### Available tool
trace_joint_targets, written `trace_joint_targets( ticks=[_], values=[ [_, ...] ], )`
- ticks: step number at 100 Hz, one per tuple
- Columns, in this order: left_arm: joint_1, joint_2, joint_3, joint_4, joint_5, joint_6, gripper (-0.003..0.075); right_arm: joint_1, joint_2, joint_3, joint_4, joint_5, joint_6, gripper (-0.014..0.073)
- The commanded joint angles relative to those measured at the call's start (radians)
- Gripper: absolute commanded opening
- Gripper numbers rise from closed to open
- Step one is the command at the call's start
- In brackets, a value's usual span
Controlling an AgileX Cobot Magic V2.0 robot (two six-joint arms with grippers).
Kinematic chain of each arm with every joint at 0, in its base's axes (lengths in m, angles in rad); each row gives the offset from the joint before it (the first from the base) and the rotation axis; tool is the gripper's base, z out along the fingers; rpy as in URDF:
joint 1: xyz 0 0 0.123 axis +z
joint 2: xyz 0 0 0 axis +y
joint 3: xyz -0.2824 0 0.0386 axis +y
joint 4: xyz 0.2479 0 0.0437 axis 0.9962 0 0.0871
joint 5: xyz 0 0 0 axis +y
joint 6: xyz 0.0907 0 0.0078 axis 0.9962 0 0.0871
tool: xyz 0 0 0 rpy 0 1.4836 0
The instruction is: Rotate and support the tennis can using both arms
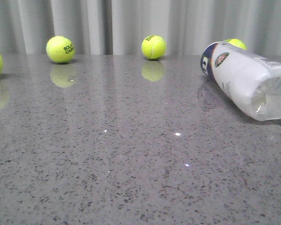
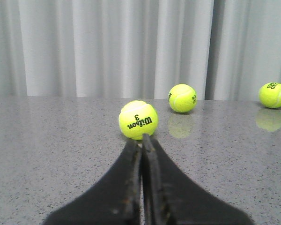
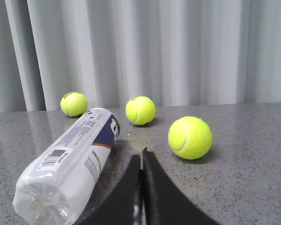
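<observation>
Both end effectors, left (image 2: 142, 137) and right (image 3: 141, 152), sit pressed together, so spread them before you approach the tennis can (image 1: 246, 79) lying on the bench (image 1: 131, 154)

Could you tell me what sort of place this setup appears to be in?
Probably an indoor robot test bench, not a court: a polished grey speckled tabletop, a plain pleated curtain as backdrop, and props only, a lying tennis can and loose tennis balls.

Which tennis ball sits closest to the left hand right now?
The Wilson 3 ball, just beyond the shut left hand; the other two balls lie farther back by the curtain.
</observation>
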Motion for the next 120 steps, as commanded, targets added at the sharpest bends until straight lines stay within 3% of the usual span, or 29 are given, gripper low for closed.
trace_joint_targets(
  ticks=[1, 34, 48, 76, 100, 120],
  values=[
    [0.002, -0.038, 0.046, -0.007, -0.084, -0.009, -0.0021, -0.007, -0.019, -0.019, 0.000, -0.098, -0.008, -0.0068],
    [0.002, -0.038, 0.046, -0.007, -0.084, -0.009, -0.0021, -0.007, -0.019, -0.024, 0.000, -0.140, -0.007, -0.0068],
    [0.002, -0.038, 0.046, -0.007, -0.084, -0.009, -0.0021, -0.007, -0.013, -0.101, 0.000, -0.084, -0.007, -0.0068],
    [0.002, -0.038, 0.046, -0.007, -0.084, -0.009, -0.0021, -0.007, 0.136, -0.430, 0.000, 0.328, -0.007, -0.0068],
    [0.002, -0.038, 0.046, -0.007, -0.084, -0.009, -0.0021, -0.007, 0.390, -0.762, 0.010, 0.813, -0.007, -0.0068],
    [0.002, -0.038, 0.046, -0.007, -0.084, -0.009, -0.0021, -0.007, 0.566, -0.931, 0.028, 0.907, -0.007, -0.0068]
  ],
)
